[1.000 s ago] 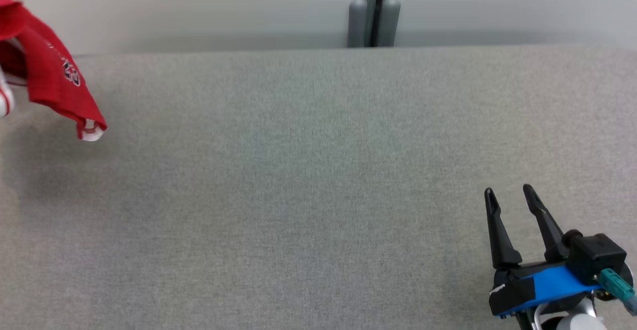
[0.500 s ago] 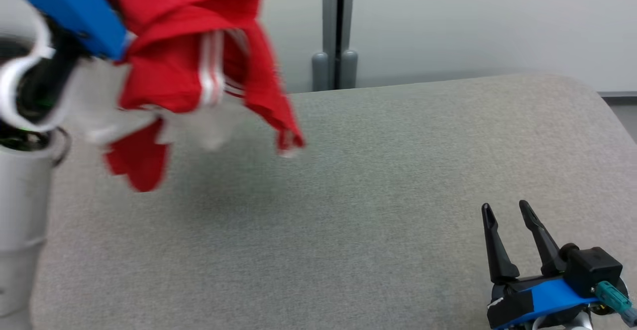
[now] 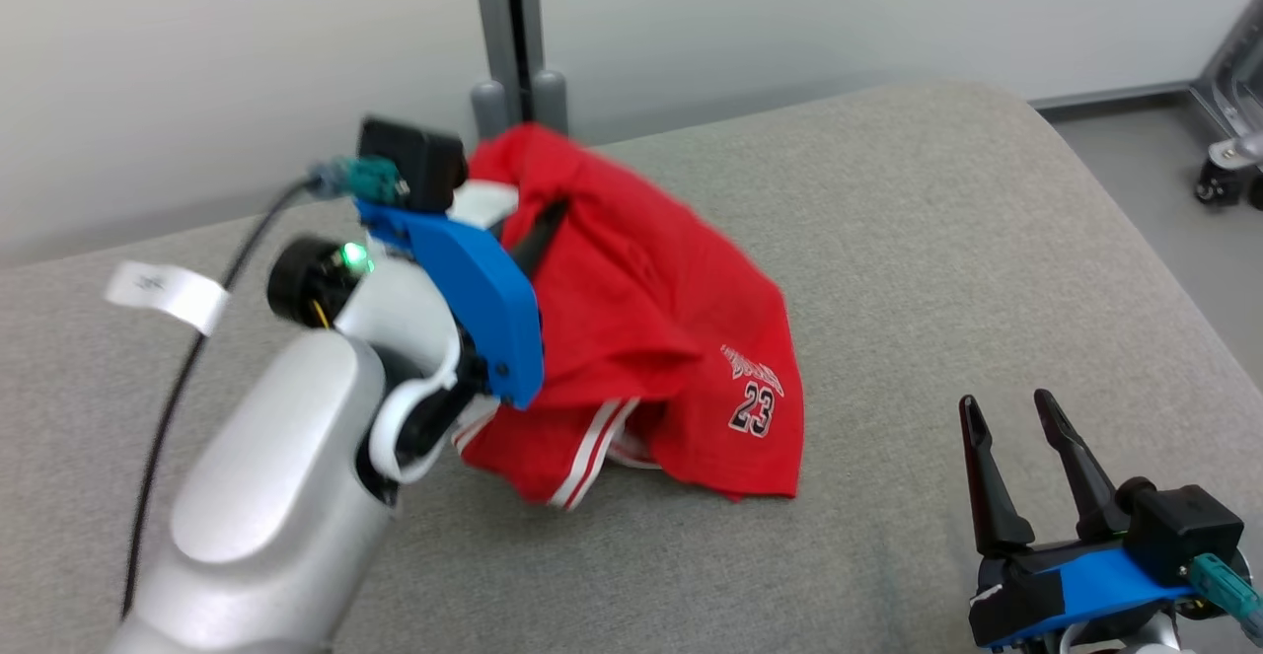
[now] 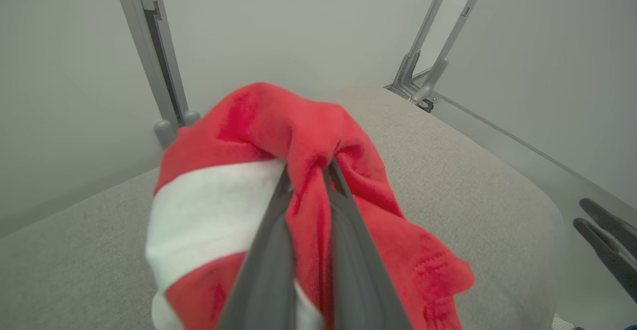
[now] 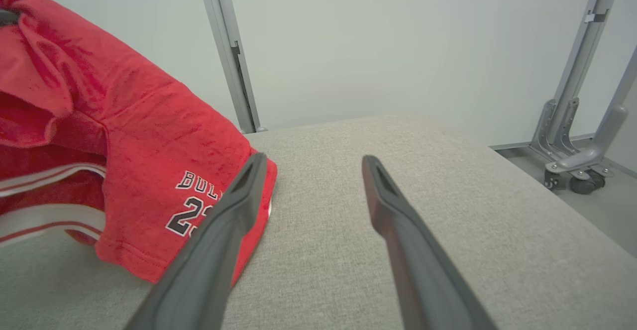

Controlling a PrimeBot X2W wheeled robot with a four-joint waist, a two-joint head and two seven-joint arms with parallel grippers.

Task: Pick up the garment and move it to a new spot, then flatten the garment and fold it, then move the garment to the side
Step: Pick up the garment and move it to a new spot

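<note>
Swung inward from the left, the red white-striped jersey garment [image 3: 651,338] is held pinched by the left gripper [image 4: 306,170]; the right gripper [image 3: 1006,399] is spread. Release should be made only once it is laid down.

So the worktop [image 3: 888,240] is a big slab covered in grey woven fabric, with a rounded corner up ahead and to the right of the right pincer [image 3: 1006,400]. Behind it there's a plain pale wall [image 3: 197,62], sort of off-white, split by a grey metal post [image 3: 506,23] with two stubby rounded caps at its foot, way ahead and left of that pincer. Past the rounded corner you get smooth grey floor [image 3: 1135,151] and a slanted metal frame [image 5: 557,131] sitting on a dark caster wheel [image 5: 580,184]. Lighting is soft and even, shadows pretty faint.
</note>
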